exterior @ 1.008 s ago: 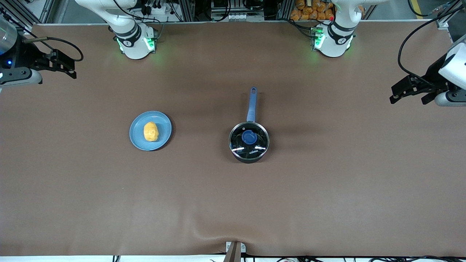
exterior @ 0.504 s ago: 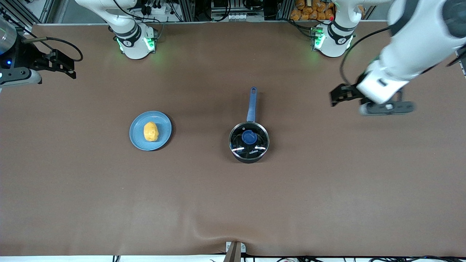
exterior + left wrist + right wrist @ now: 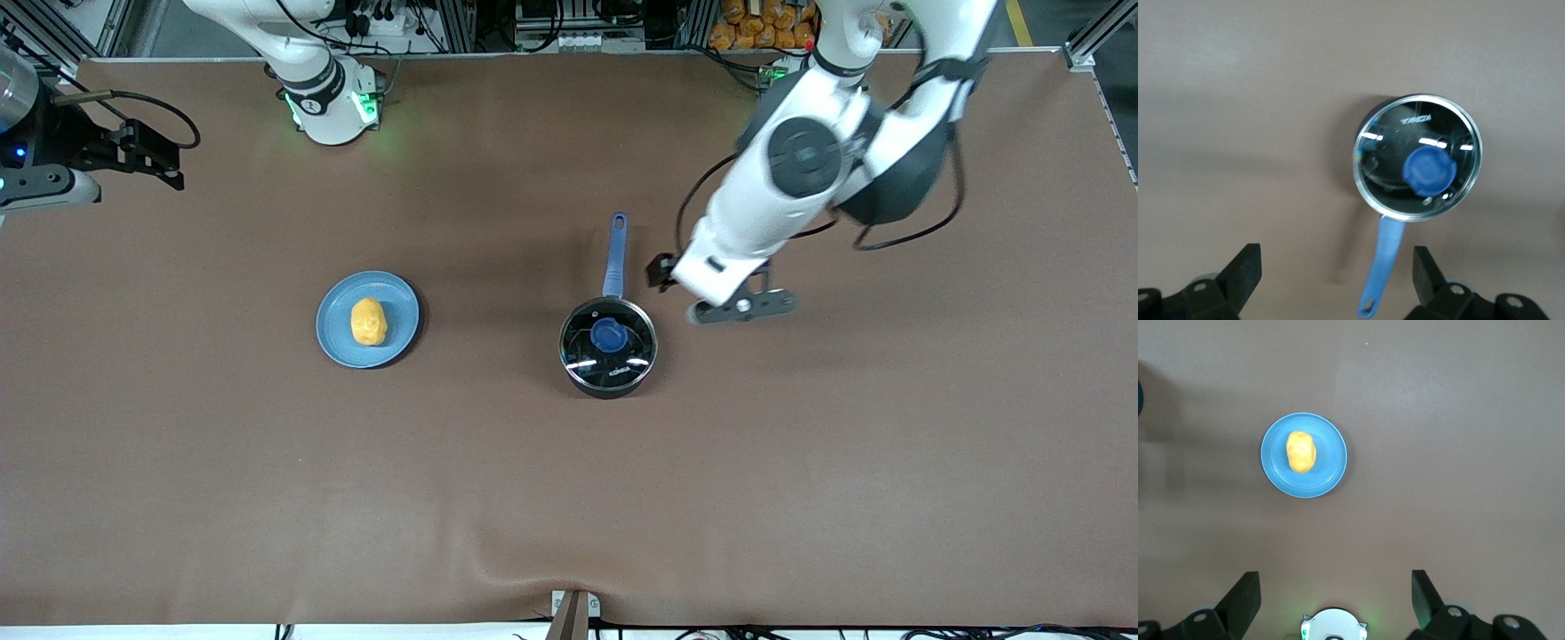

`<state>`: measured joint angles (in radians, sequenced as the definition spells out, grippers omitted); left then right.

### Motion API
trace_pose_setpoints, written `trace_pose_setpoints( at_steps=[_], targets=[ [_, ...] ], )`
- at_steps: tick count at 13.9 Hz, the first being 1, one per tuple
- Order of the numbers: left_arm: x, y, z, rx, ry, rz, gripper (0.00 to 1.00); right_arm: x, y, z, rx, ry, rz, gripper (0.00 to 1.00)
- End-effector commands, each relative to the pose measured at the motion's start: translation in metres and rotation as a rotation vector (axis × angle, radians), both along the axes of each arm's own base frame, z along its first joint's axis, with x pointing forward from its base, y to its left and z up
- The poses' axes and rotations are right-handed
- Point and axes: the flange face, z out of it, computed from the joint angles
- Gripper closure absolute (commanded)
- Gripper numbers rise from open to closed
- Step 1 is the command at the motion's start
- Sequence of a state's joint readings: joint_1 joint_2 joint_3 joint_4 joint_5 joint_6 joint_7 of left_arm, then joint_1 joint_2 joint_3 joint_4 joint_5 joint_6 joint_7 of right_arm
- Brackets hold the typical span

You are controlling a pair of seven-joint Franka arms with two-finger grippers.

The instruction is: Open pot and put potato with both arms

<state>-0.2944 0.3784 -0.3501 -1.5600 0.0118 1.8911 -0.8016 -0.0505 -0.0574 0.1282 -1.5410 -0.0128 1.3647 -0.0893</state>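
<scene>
The black pot (image 3: 608, 388) stands mid-table with its glass lid (image 3: 633, 354) on it, and its blue handle (image 3: 615, 258) points toward the arms' bases. The potato (image 3: 368, 322) lies on a blue plate (image 3: 333, 331) toward the right arm's end. My left gripper (image 3: 662, 271) hangs open and empty over the table beside the handle. In the left wrist view the lid (image 3: 1385, 143), its blue knob (image 3: 1428, 171) and the handle (image 3: 1381, 270) show between the open gripper (image 3: 1336, 273). My right gripper (image 3: 147, 151) waits open at its table end. In its wrist view (image 3: 1336, 597) the potato (image 3: 1300, 451) and plate (image 3: 1331, 470) show.
The brown table cover (image 3: 569, 498) is bare apart from the plate and the pot. The right arm's green-lit base (image 3: 331, 107) and the left arm's base (image 3: 800, 107) stand along the edge farthest from the front camera.
My left arm has swung in from its table end toward the middle, and its gripper now hangs beside the pot's handle. The right arm, pot and potato have not moved.
</scene>
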Motion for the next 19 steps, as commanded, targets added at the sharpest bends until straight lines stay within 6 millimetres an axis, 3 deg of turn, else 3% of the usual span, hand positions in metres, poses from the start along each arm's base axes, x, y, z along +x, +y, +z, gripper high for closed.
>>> trace_pose_setpoints(
  at_steps=[1, 4, 11, 14, 17, 19],
  targets=[
    [0.011, -0.040, -0.029, 0.018, -0.032, 0.024, 0.00, -0.005, -0.001, 0.001, 0.011, 0.002, -0.013, 0.00],
    [0.009, -0.057, -0.061, 0.006, -0.024, 0.005, 0.00, -0.007, 0.008, 0.002, 0.009, 0.008, 0.004, 0.00],
    [-0.014, -0.101, -0.131, 0.092, -0.075, -0.031, 0.00, -0.006, 0.006, 0.001, 0.009, 0.011, 0.007, 0.00],
    [-0.014, -0.101, -0.139, 0.101, -0.071, -0.032, 0.00, -0.003, 0.003, 0.000, 0.008, 0.009, 0.005, 0.00],
    [-0.012, -0.098, -0.142, 0.103, -0.069, -0.034, 0.00, -0.001, 0.005, 0.014, 0.016, -0.026, 0.008, 0.00],
    [-0.006, -0.094, -0.140, 0.091, -0.082, -0.027, 0.00, 0.003, 0.007, 0.009, 0.019, -0.021, 0.013, 0.00]
  ],
)
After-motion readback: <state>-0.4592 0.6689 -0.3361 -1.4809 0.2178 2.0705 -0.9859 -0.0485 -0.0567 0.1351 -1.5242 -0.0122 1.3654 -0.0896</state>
